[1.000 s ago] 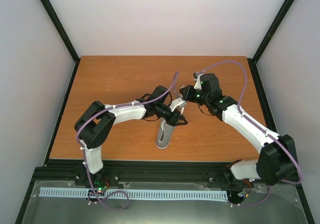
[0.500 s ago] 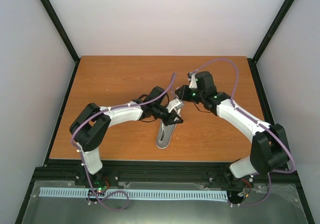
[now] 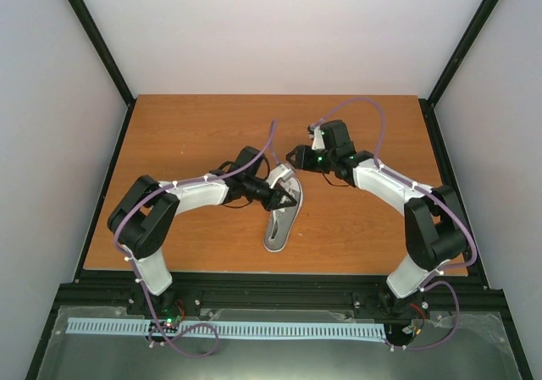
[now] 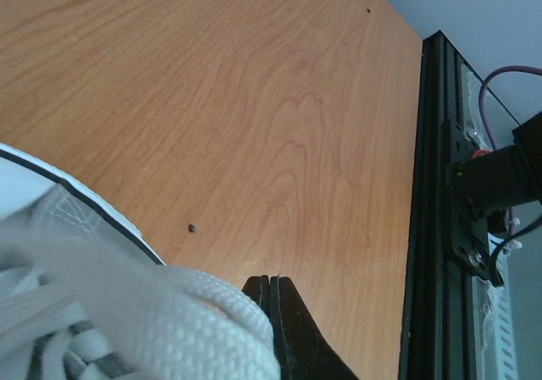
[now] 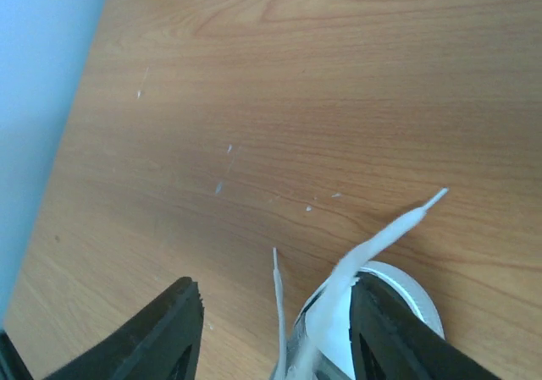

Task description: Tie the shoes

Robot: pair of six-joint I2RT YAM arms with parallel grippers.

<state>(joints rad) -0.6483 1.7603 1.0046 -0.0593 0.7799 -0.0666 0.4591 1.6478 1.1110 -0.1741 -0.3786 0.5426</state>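
Observation:
The grey shoe (image 3: 279, 225) with its white sole lies lengthwise mid-table. My left gripper (image 3: 293, 196) is at its upper end. In the left wrist view the left gripper (image 4: 273, 285) is shut, and a thick white lace (image 4: 169, 308) runs across and into the closed jaws; the shoe's white-edged side (image 4: 59, 206) fills the lower left. My right gripper (image 3: 291, 156) hovers just beyond the shoe. In its wrist view the right gripper (image 5: 279, 312) is open, and two loose lace ends (image 5: 385, 236) rise between the fingers over the shoe's white rim (image 5: 419, 295), touching neither finger.
The wooden table (image 3: 195, 134) extends bare to the left and back of the shoe. A black frame rail (image 4: 432, 228) borders the table edge, with cables beyond it. White walls enclose the table on three sides.
The left gripper has shut on the lace and drawn left. The right gripper has opened, letting the lace go, and shifted left. The shoe has stayed where it was.

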